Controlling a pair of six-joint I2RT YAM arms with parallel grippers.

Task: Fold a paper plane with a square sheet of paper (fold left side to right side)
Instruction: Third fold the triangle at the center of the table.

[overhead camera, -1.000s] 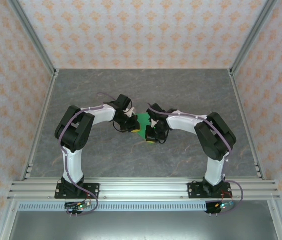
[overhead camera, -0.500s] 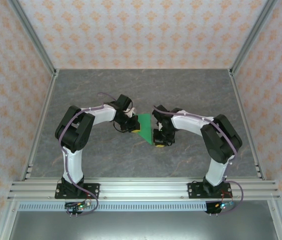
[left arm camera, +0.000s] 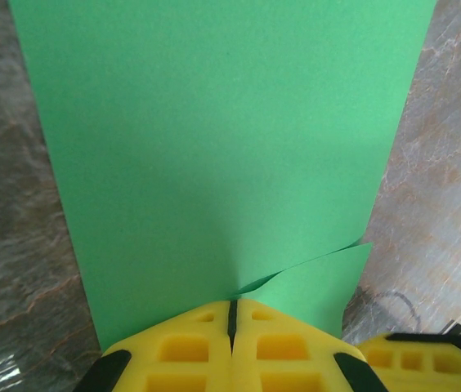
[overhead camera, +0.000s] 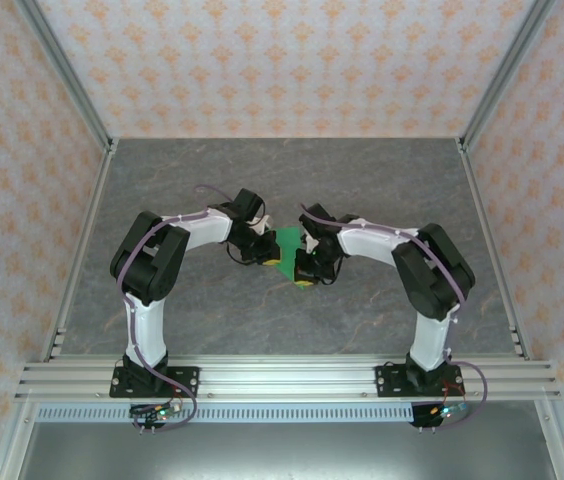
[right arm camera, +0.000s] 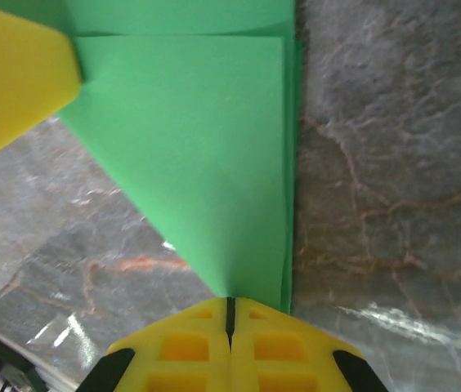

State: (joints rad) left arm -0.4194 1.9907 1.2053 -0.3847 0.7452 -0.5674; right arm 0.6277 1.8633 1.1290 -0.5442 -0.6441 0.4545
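Bright, even light fell from above, and the arms threw only faint, soft shadows on the grey marbled surface (overhead camera: 212, 180). Up close, the green sheet of paper (left arm camera: 214, 122) looked saturated and evenly lit, darkening softly toward the left gripper (left arm camera: 232, 309). White glare streaked the surface at the right wrist view's lower corners. Both wrist views were sharp along the paper's edges.

In the top view the square sheet of paper (overhead camera: 287, 243) is mostly hidden under the left end effector (overhead camera: 259, 250) and the right end effector (overhead camera: 305, 270), and its folds are too small to read. Both wrist views cut the sheet off at the top edge and the yellow fingers (left arm camera: 190, 351) at the bottom.
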